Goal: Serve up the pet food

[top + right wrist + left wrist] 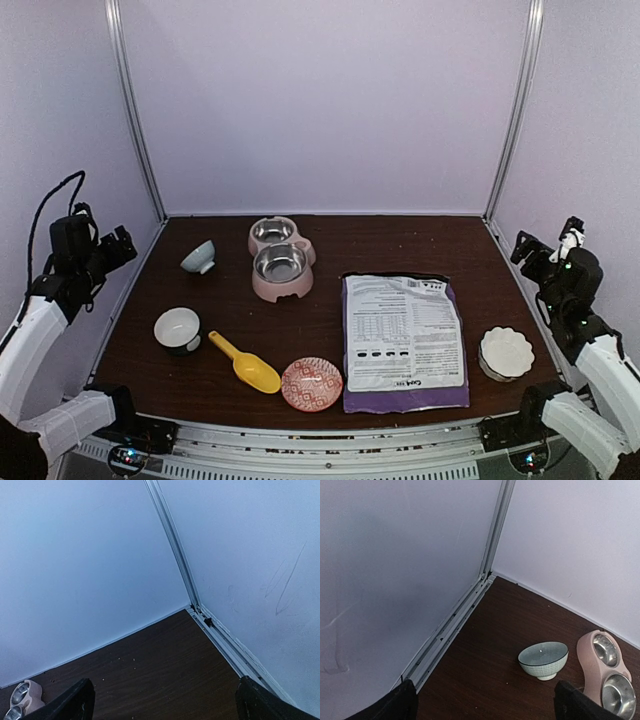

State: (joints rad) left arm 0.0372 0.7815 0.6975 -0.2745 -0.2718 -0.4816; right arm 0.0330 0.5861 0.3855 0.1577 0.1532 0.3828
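The pet food bag (405, 342) lies flat on the table, white back up, purple edges showing; no kibble is visible. A yellow scoop (245, 363) lies left of it. A pink double pet feeder (280, 258) with two steel bowls stands at the back middle and also shows in the left wrist view (606, 672). My left gripper (118, 248) is raised at the far left edge, open and empty, its fingertips (402, 702) wide apart. My right gripper (530, 250) is raised at the far right edge, open and empty, its fingertips (75, 702) wide apart.
A pale green bowl (199, 256) lies tipped on its side at the back left and shows in the left wrist view (543, 660). A white and dark bowl (177, 329), a red patterned dish (311, 383) and a white scalloped bowl (505, 352) stand along the front. White walls enclose the table.
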